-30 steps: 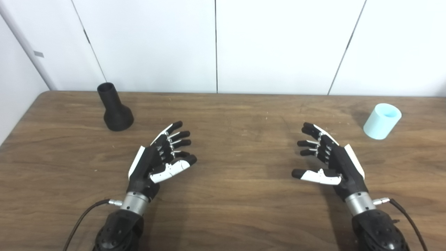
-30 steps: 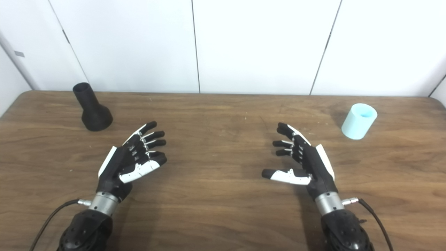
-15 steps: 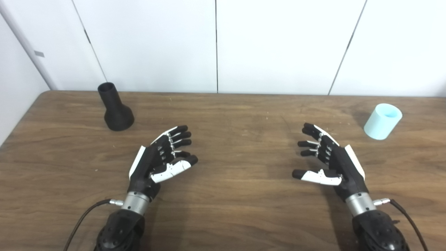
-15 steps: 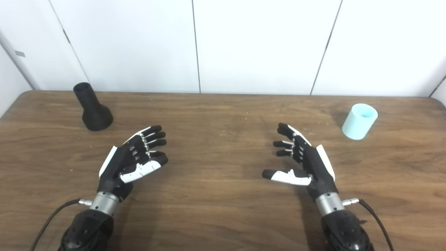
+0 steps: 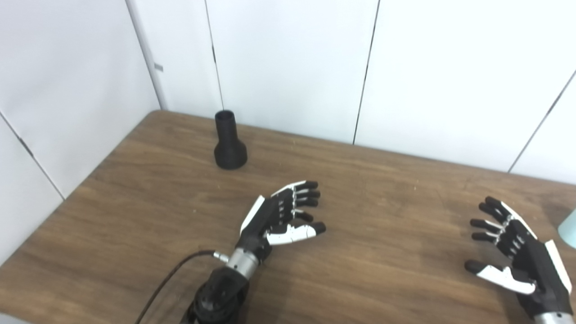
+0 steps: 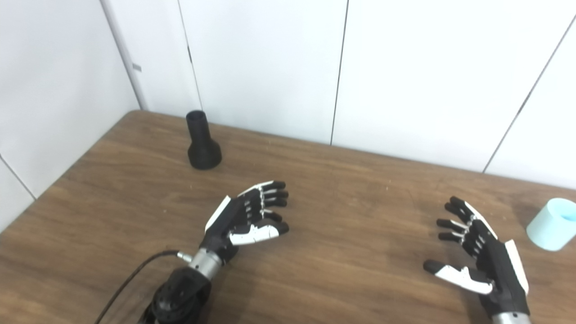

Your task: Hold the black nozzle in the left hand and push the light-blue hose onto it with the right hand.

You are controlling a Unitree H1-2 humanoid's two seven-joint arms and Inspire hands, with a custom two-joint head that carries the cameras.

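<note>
The black nozzle (image 6: 203, 144) stands upright on its wide base near the far left corner of the wooden table (image 6: 351, 189). The left hand (image 6: 249, 219) hovers nearer the robot, well apart from it, with its fingers spread and holding nothing. The light-blue hose (image 6: 551, 224) stands at the right edge of the table. The right hand (image 6: 481, 256) is near it, not touching, fingers also spread and empty.

Nozzle (image 6: 202, 143) far left, hose (image 6: 551, 224) far right
</note>
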